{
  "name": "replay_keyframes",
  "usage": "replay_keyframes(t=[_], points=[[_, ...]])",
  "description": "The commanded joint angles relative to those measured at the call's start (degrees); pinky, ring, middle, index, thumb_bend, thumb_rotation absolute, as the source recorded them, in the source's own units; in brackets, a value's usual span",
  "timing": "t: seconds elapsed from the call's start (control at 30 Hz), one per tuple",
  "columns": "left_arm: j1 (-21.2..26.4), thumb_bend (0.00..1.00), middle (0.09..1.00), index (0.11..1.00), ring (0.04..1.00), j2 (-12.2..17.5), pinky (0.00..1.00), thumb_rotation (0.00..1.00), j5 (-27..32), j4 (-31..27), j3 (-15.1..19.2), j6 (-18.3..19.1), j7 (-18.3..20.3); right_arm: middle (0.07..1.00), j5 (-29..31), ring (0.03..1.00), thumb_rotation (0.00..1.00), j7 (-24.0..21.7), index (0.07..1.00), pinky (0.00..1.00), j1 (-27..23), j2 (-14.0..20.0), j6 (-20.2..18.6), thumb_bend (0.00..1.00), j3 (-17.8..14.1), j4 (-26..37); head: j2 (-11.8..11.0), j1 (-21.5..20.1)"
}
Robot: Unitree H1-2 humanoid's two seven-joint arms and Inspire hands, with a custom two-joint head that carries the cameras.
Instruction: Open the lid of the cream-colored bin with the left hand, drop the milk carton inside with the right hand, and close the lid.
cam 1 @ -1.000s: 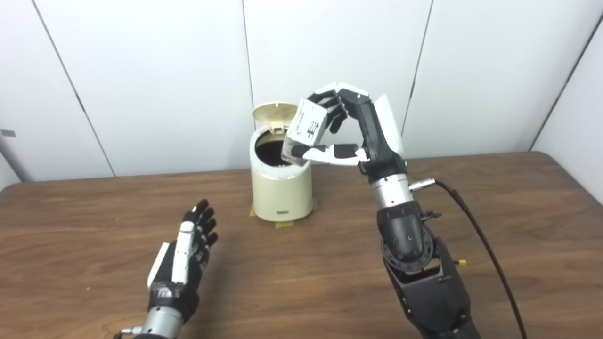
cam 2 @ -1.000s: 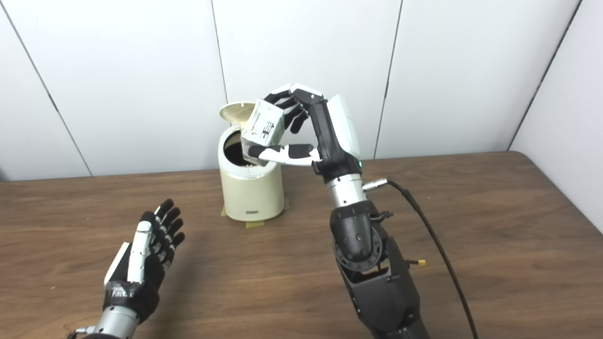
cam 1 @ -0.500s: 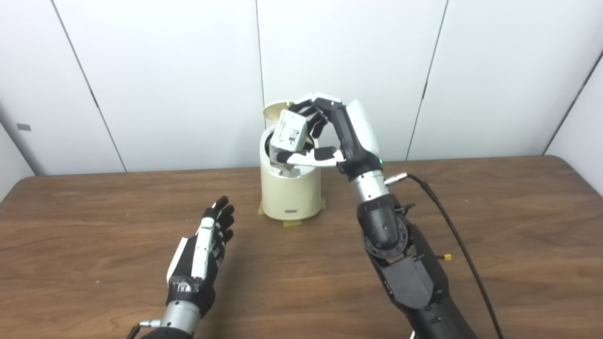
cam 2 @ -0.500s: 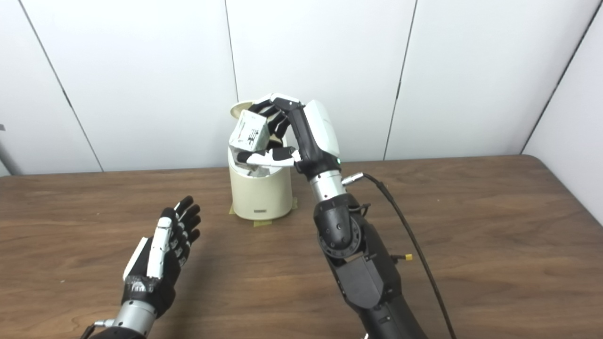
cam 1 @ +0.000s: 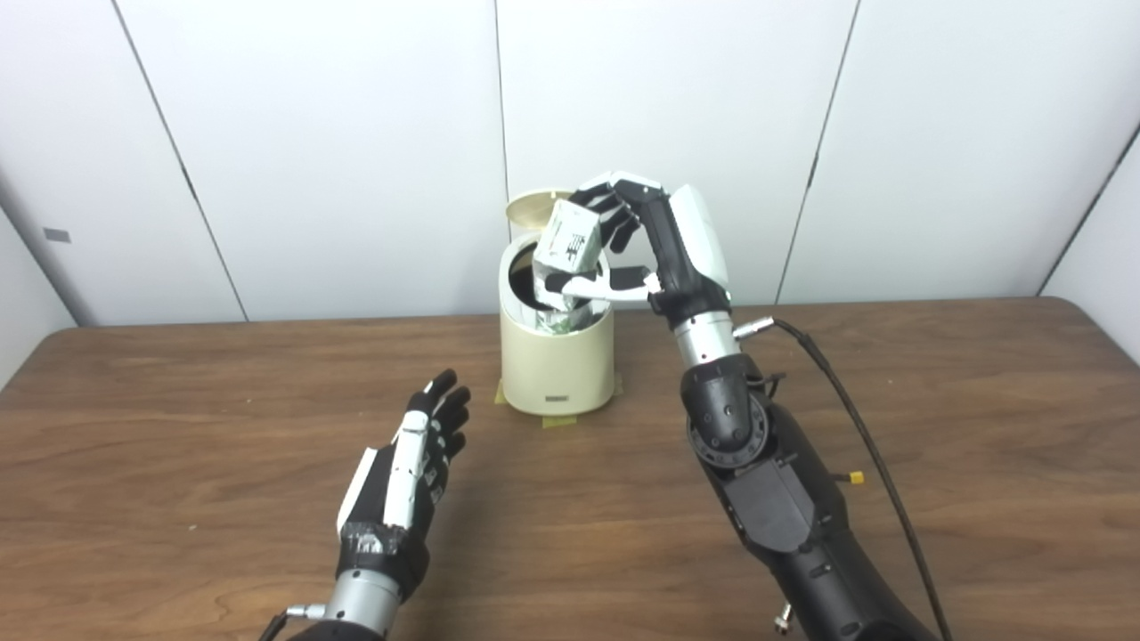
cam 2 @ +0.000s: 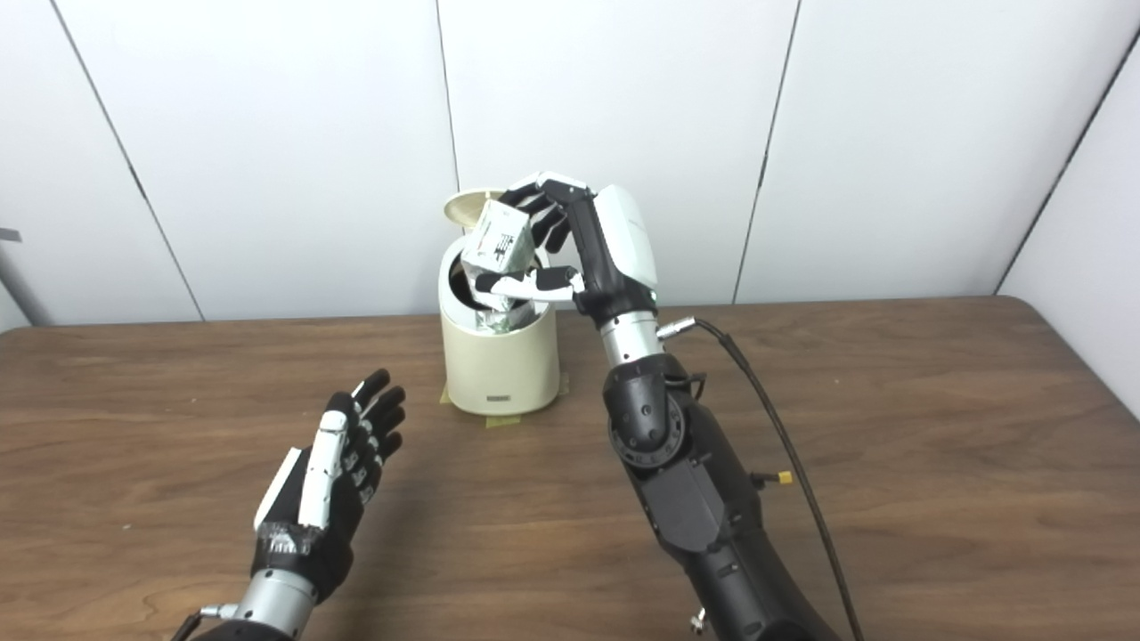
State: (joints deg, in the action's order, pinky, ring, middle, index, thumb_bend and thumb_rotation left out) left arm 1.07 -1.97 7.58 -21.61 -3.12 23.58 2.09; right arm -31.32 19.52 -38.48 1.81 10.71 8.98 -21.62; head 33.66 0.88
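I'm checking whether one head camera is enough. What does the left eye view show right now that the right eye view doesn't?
Only the left eye view: the table's far left corner and the whole grey wall tag, which the right eye view clips at its edge.

Only the right eye view: a longer stretch of the table's right edge.

Both: the right hand shut on the tilted milk carton at the mouth of the bin, the lid raised, and the left hand open and holding nothing.
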Motion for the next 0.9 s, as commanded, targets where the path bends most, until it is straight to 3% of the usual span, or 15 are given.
replay_keyframes(t=[0.0,0.63,0.87], points=[[1.10,0.53,0.938,0.961,0.962,-0.56,0.98,0.95,-0.74,-1.91,-0.36,-2.05,-0.23,0.489,-0.26,0.381,0.00,2.74,0.524,0.31,-3.94,0.57,3.20,0.52,-0.71,0.37,0.19,0.04],[0.52,0.55,0.920,0.941,0.952,-2.58,0.96,0.94,-1.70,-2.80,-1.67,-2.47,-0.27,0.497,-3.92,0.377,0.00,6.15,0.519,0.33,-5.01,2.19,5.28,0.52,2.21,-4.75,0.99,1.57],[0.51,0.53,0.910,0.938,0.946,-2.88,0.96,0.94,-1.88,-3.38,-1.82,-2.51,-0.20,0.496,-2.81,0.385,0.00,4.10,0.517,0.34,-4.62,1.68,4.00,0.52,2.52,-4.33,1.20,1.71]])
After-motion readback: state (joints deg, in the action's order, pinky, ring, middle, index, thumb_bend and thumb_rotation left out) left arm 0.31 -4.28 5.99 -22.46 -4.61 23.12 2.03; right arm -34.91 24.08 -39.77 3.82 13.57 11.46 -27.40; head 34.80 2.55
